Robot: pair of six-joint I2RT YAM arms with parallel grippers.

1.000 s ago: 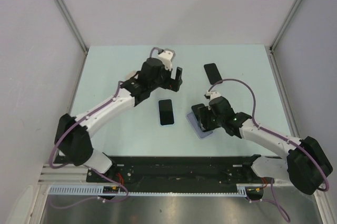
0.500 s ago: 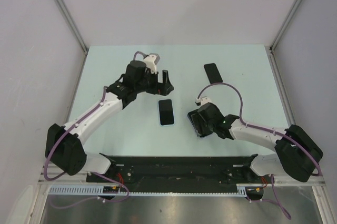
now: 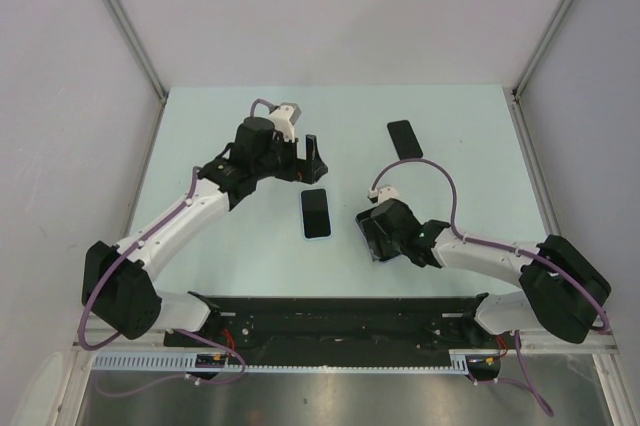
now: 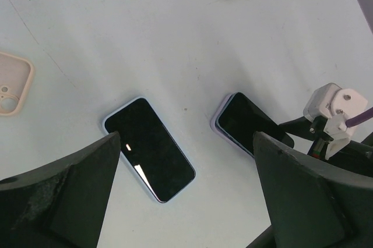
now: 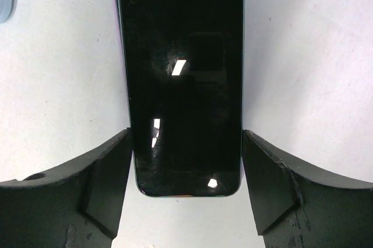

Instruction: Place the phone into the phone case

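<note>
White arms (image 3: 180, 221), black joints (image 3: 262, 141), purple cables (image 3: 430, 161)

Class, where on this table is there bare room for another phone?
Free: far-left corner behind left gripper; right strip beside the black phone. Crowded: centre, around the middle phone and right gripper clasping the lilac-edged phone.

Robot lab, white-walled enclosure (image 3: 340, 16), pale table (image 3: 200, 136)

Left fingers (image 4: 64, 201) spread wide; right fingers (image 5: 105, 184) narrower, held low, perhaps gripping.
</note>
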